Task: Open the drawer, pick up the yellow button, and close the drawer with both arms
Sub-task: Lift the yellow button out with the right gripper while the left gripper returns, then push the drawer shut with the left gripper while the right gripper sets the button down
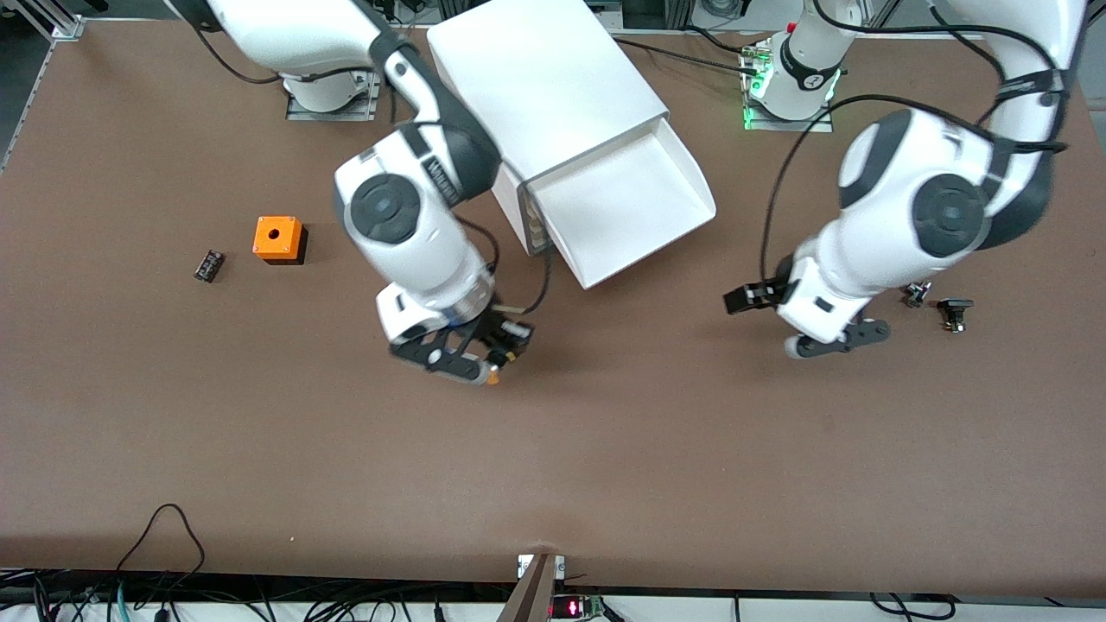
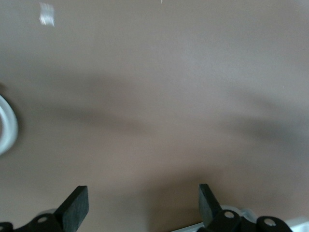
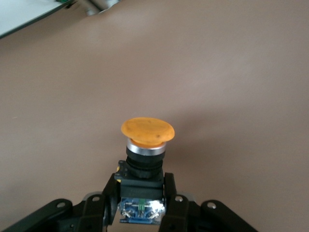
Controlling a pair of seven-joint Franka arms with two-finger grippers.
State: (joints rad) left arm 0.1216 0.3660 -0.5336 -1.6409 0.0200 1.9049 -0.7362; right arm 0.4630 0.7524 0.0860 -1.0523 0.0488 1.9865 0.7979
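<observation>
The drawer (image 1: 631, 207) stands pulled out of the top of the white cabinet (image 1: 544, 78), and its white inside shows bare. My right gripper (image 1: 467, 364) is over the brown table, nearer the front camera than the cabinet. It is shut on the button (image 1: 493, 377). In the right wrist view the gripper (image 3: 140, 193) grips the button's black body, with the round orange cap (image 3: 147, 131) pointing away from it. My left gripper (image 1: 842, 339) is open and empty over bare table beside the drawer, toward the left arm's end. The left wrist view shows the gripper (image 2: 143, 208) with fingers wide apart.
An orange cube box (image 1: 278, 238) with a round hole and a small black block (image 1: 208, 264) lie toward the right arm's end. Two small dark parts (image 1: 955, 313) lie close to my left gripper. Cables run along the table's near edge.
</observation>
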